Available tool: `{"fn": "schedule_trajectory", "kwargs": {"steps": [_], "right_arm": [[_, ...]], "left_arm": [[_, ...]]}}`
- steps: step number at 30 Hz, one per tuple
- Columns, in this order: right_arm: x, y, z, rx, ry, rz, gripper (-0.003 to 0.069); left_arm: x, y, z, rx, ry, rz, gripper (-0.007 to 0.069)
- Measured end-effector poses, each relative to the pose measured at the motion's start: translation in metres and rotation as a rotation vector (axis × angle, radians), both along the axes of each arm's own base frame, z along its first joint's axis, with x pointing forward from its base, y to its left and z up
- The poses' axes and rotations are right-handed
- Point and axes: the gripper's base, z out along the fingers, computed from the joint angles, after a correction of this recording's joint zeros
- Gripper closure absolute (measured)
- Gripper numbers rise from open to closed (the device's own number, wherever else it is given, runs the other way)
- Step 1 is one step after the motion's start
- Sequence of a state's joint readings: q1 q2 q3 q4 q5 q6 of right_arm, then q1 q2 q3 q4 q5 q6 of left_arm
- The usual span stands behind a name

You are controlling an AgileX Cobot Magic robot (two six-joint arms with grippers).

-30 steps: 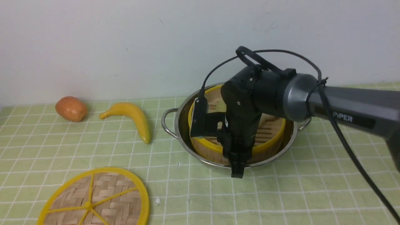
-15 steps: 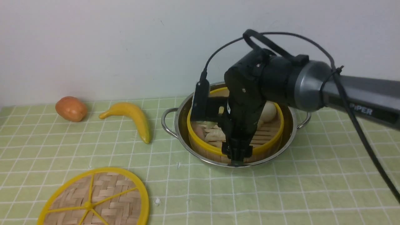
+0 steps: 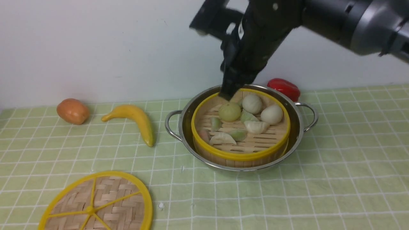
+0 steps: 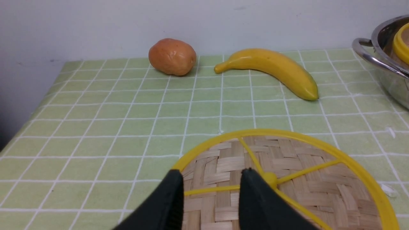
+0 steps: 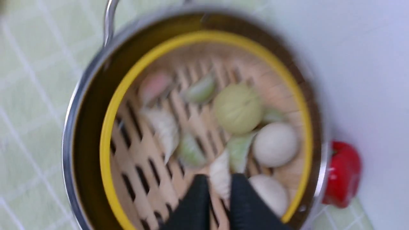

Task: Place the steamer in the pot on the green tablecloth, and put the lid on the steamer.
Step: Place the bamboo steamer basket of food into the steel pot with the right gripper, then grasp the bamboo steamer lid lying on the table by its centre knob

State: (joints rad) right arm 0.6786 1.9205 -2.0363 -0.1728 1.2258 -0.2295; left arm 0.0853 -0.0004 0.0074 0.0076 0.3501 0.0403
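Observation:
The steamer (image 3: 241,155) sits inside the pot (image 3: 183,127) on the green tablecloth (image 3: 319,179), with several dumplings and buns on its slatted floor. My right gripper (image 3: 227,92) hangs high above the steamer's near side, holding nothing. In the right wrist view, which is blurred, its jaws (image 5: 220,180) stand slightly apart over the steamer (image 5: 110,134) and pot (image 5: 72,134). The lid (image 3: 96,204) lies flat on the cloth at the front left. My left gripper (image 4: 211,180) is open well above the table, short of the lid. It is out of the front view.
A banana (image 3: 137,121) and a brown potato-like thing (image 3: 73,111) lie left of the pot near the wall. A red pepper (image 3: 284,88) lies behind the pot against the wall. The left edge of the tablecloth (image 4: 19,127) shows in the left wrist view.
My right gripper has risen almost straight up from the steamer's near rim, leaving the steamer in the pot and uncovering the food. The lid has not moved.

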Motion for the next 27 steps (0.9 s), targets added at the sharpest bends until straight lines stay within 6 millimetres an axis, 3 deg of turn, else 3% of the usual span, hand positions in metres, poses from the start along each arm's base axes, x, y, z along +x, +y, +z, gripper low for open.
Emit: {"fn": "schedule_trajectory", "kwargs": {"steps": [1,2,4,8,20,25,27], "right_arm": [[-0.001,-0.001,0.003,0.012,-0.002,-0.010,0.0645],[-0.007,-0.006,0.021,0.072,-0.029,-0.045,0.0670],[-0.016,-0.011,0.039,0.152,-0.037,-0.096,0.0673],[-0.027,-0.016,0.054,0.263,-0.010,-0.151,0.0673],[-0.040,-0.013,0.053,0.371,0.106,-0.157,0.0662],[-0.079,-0.046,0.051,0.331,0.133,-0.172,0.0655],[-0.117,-0.076,0.044,0.316,0.149,-0.177,0.0652]], "left_arm": [[0.000,0.000,0.000,0.000,0.000,0.000,0.0382],[0.000,0.000,0.000,0.001,0.000,0.000,0.0382],[0.000,0.000,0.000,0.001,0.000,0.000,0.0382],[0.000,0.000,0.000,0.001,0.000,0.000,0.0382],[0.000,0.000,0.000,0.001,0.000,0.000,0.0382],[0.000,0.000,0.000,0.001,0.000,0.000,0.0382],[0.000,0.000,0.000,0.001,0.000,0.000,0.0382]]}}
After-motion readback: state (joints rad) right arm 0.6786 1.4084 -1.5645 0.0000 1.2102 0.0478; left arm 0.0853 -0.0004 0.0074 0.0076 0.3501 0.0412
